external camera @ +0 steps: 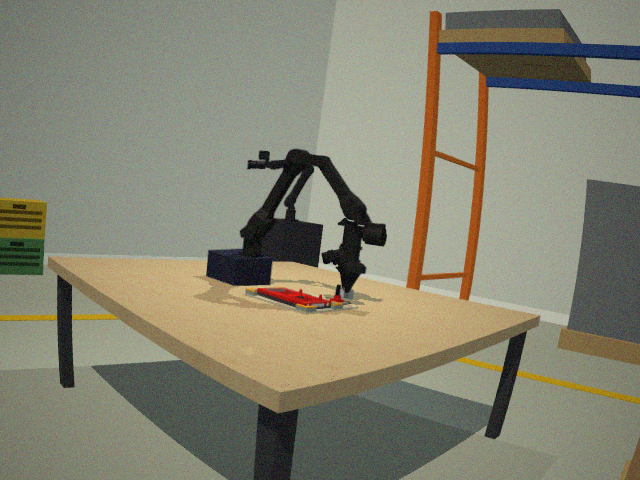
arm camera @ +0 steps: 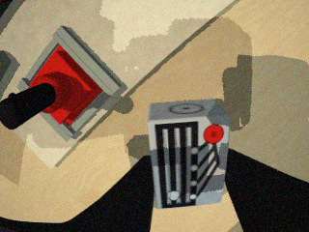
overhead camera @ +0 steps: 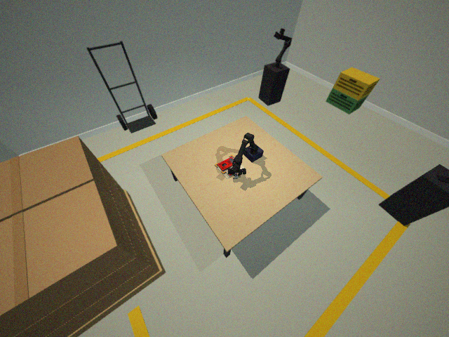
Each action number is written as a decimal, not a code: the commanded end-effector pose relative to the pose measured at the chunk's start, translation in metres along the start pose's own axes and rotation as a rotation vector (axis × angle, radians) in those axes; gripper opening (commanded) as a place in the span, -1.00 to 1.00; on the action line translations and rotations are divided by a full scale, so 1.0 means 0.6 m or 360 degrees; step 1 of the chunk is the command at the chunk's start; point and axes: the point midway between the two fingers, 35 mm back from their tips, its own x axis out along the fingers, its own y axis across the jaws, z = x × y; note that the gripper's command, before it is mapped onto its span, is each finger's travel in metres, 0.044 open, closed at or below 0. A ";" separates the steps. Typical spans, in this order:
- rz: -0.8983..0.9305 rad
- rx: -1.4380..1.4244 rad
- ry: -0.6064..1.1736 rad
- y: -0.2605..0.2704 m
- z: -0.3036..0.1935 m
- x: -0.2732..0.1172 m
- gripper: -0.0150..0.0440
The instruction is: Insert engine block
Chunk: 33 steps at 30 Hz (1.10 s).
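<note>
The engine block (arm camera: 166, 186) (external camera: 348, 295), grey with black slots and a red disc, stands just off the edge of the pale base board (arm camera: 54, 156). My gripper (arm camera: 187, 160) (external camera: 349, 290) is shut on it, one finger against each side in the wrist view. The fingers are at table height; whether the block still touches the table I cannot tell. The red car body (overhead camera: 224, 164) (external camera: 281, 295) lies flat to the side of the gripper. Its opening and rib are too small to make out, and the arm hides part of it in the top view.
Near the block, a red part (arm camera: 92, 94) with an upright black peg (arm camera: 29, 103) sits in a grey square holder (arm camera: 97, 65). The dark blue arm base (overhead camera: 253, 154) (external camera: 238, 267) stands on the wooden table (overhead camera: 231, 217) (external camera: 248, 351).
</note>
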 end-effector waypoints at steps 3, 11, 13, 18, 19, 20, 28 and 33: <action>0.0013 -0.0032 0.0028 0.005 -0.012 -0.040 -0.49; 0.0008 -0.0033 0.0025 0.003 -0.015 -0.080 -0.49; 0.0009 -0.0027 0.0024 0.003 -0.016 -0.091 -0.49; 0.0008 -0.0010 0.0020 0.002 -0.016 -0.116 -0.49; 0.0007 -0.0005 0.0019 0.002 -0.016 -0.121 -0.49; 0.0007 0.0000 0.0017 0.001 -0.016 -0.126 -0.49; 0.0000 0.0038 0.0006 -0.003 -0.014 -0.169 -0.49; -0.0003 0.0055 0.0001 -0.005 -0.012 -0.187 -0.49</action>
